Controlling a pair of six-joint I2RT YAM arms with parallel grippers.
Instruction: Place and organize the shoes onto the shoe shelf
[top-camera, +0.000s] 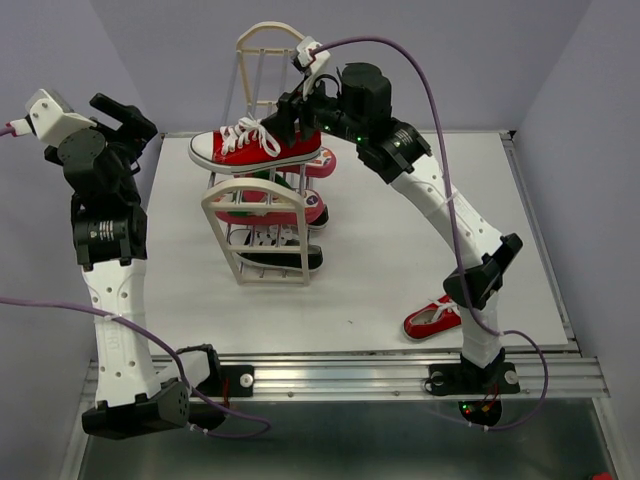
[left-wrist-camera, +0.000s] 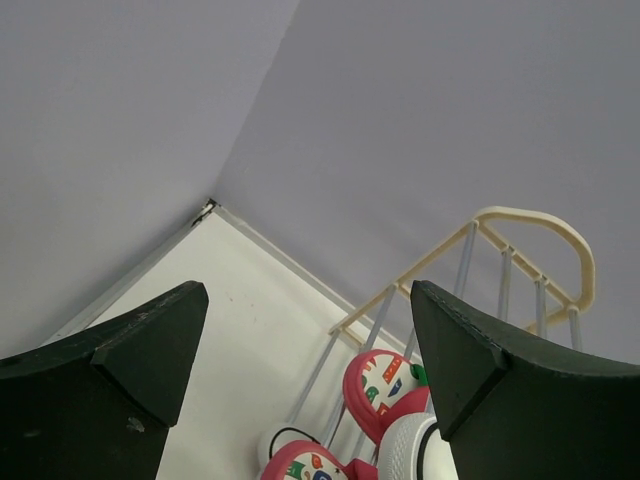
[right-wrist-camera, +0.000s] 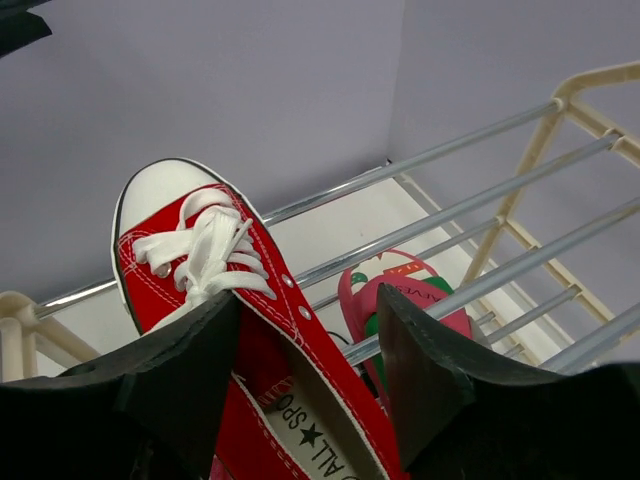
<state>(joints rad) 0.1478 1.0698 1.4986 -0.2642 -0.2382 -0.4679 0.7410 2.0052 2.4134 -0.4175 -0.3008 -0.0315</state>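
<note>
Shoes: one red sneaker up at the top level of the shoe shelf, toe pointing to the left arm's side, sole level, being released at its heel end by the right gripper. Red canvas, white toe cap, white laces, white sole with a dark line. In the right wrist view the same sneaker sits between the two black fingers, and the insole print is partly readable. I cannot tell whether the sole is touching the top rods or just above them.

The second red sneaker lies on the table, near the right arm's base and well apart from the shelf.

Pink flip-flops with green straps are on the middle tiers under the red sneaker, one poking out on the far side. The black sneakers, with white soles, are on a low tier and partly hidden by the rods.

The shelf stands upright mid-table: cream arched end frames and thin silver rods, narrow and tall.

The left gripper is raised at the table's left edge, away from the shelf. Its jaws are spread wide with nothing between them. In the left wrist view it looks over the shelf's arch and a pink flip-flop
</note>
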